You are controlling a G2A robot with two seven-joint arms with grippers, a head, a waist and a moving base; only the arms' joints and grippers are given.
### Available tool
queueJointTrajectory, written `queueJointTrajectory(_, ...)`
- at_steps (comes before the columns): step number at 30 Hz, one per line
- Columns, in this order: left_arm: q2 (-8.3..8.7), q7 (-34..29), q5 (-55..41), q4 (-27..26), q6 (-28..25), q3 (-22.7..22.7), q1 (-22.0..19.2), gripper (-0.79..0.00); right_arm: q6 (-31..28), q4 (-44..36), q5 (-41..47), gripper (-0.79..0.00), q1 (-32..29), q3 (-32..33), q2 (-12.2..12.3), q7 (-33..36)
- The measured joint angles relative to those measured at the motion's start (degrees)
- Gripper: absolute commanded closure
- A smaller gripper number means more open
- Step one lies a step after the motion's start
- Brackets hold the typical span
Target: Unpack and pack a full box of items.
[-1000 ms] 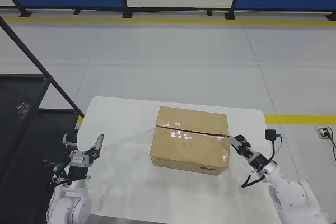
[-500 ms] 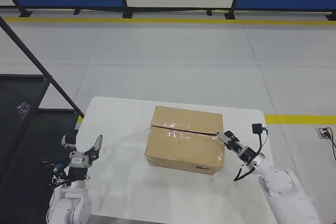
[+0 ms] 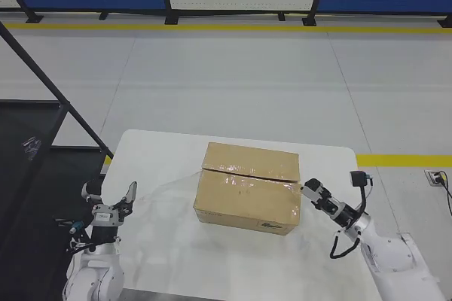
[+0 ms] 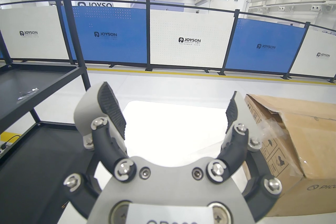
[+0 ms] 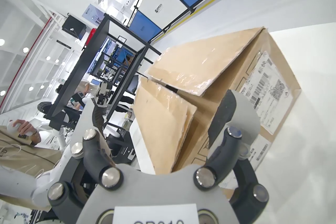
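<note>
Cardboard box (image 3: 248, 192) sat mid-counter (image 3: 158, 150). R pincer (image 5: 161, 104) was apart at box end; L pincer (image 4: 170, 104) was apart, well clear.

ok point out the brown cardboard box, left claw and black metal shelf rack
brown cardboard box (image 3: 248, 162), top view, far top flap
left claw (image 4: 170, 93), left wrist view, midway between its fingertips
black metal shelf rack (image 4: 71, 25), left wrist view, upright post

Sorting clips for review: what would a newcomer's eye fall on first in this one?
The brown cardboard box, its top flaps covered in shiny tape but not lying quite flat, sits in the middle of the white table. The right tool is open close by the box's right end, while the left tool is open near the table's left edge, well apart from the box.
</note>
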Motion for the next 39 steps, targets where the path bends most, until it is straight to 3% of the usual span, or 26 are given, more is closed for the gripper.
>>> queueJointTrajectory(10, -0.10, 0.06, 0.16, -0.11, -0.83, 0.75, 0.01, -0.785, 1.66, 1.47, 1.26, -0.785, 1.36, -1.53, 0.13, 0.95)
queueJointTrajectory(18, -0.16, 0.22, -0.45, -0.29, -1.14, 0.68, -0.03, -0.785, -2.67, 4.22, 11.20, -0.785, 3.12, -2.47, 0.23, 5.94)
queueJointTrajectory(26, -0.23, -0.42, -0.92, -0.72, -2.46, 1.50, -0.92, -0.785, -9.51, 3.35, 25.13, -0.785, 2.29, -1.74, 1.37, 19.85)
queueJointTrajectory(29, -0.25, -0.59, -1.39, -1.13, -4.00, 2.06, -1.34, -0.785, -9.52, -0.17, 28.05, -0.785, 0.89, -1.64, 2.24, 24.03)
queueJointTrajectory(39, 0.48, -1.01, 0.35, -3.15, -16.13, 2.73, -0.68, -0.785, -12.72, -14.61, 17.62, -0.785, -9.37, -1.65, 7.36, 20.37)
